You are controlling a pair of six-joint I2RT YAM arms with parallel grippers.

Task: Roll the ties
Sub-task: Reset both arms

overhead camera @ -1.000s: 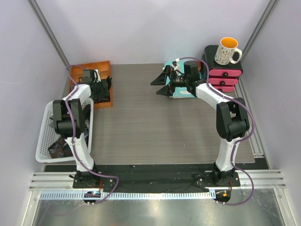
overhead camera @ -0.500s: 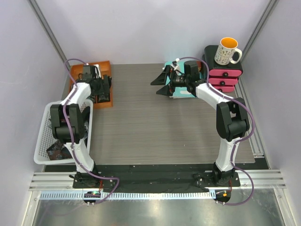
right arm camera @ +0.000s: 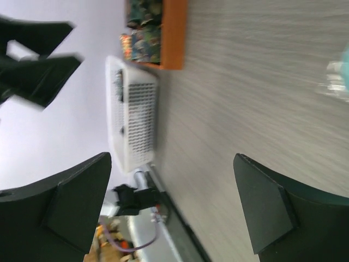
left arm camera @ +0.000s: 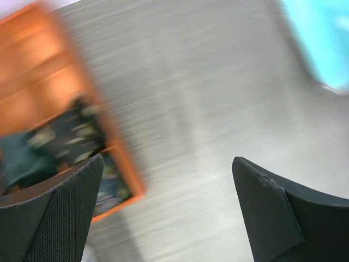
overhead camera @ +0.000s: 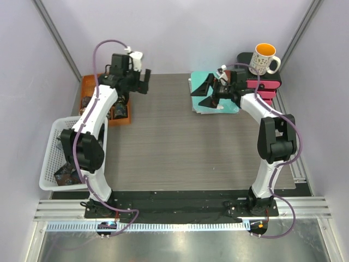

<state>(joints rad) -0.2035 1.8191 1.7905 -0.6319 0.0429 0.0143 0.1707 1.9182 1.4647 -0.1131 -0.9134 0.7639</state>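
Watching from the console, I judge the job part done, with no tie in hand. Nearest the arm bases, at the left edge, the white basket [overhead camera: 52, 143] holds a dark patterned tie [overhead camera: 66, 173] in a loose heap; whether more lie under it I cannot tell. It looks unrolled to me, so it counts as work left.

Between the two arms the grey surface [overhead camera: 174, 142] carries no tie, neither flat strip nor half-made roll.

Farther back on the left, the orange tray [right arm camera: 173, 33] holds several dark and multicolour rolls [right arm camera: 143, 27], packed side by side. I take these as the finished share. The left pincer [left arm camera: 167, 161] hangs above that tray's inner edge, jaws wide and gripping nothing; its view is blurred.

Across the surface, the right pincer [right arm camera: 172, 157] hovers over the teal folder [overhead camera: 197, 81] at the far side, jaws also spread wide and empty. Behind it stand the pink drawers [overhead camera: 271, 83] with a mug [overhead camera: 264, 59] on top.

As I read it, the next roll cannot begin until a tie is fetched from the basket and laid out flat.
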